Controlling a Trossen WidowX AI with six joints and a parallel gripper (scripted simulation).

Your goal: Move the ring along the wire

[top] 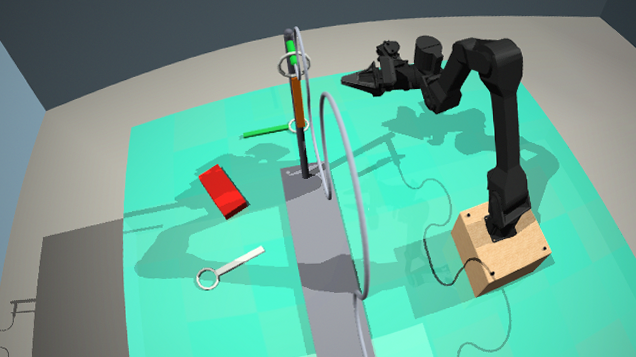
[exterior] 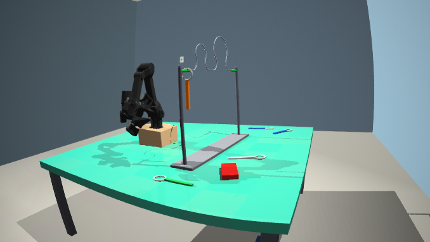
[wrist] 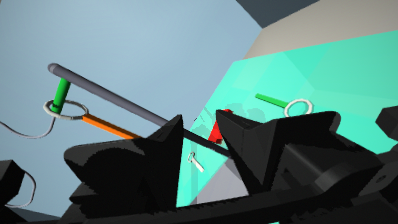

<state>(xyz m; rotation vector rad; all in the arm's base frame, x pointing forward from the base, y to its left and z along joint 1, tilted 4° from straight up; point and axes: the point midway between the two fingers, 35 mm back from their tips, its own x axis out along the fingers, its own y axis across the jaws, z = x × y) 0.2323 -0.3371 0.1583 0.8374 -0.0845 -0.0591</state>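
The black arm [top: 506, 131] [exterior: 151, 90] bends at its raised elbow — pincer [top: 347, 80] [exterior: 144, 123] [wrist: 199, 116] partly open, empty, its fingertips apart.

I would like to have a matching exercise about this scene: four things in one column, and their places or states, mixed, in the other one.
Things
1. ring with the orange handle
2. red block
3. robot's base block
4. gripper

Places or states
A. under the arm, wood-coloured
B. in the air, with nothing between its fingers
C. hanging at the green part of the wire by a post
D. lying on the table, on the other side of the stand from the arm

Pairs: 1-C, 2-D, 3-A, 4-B
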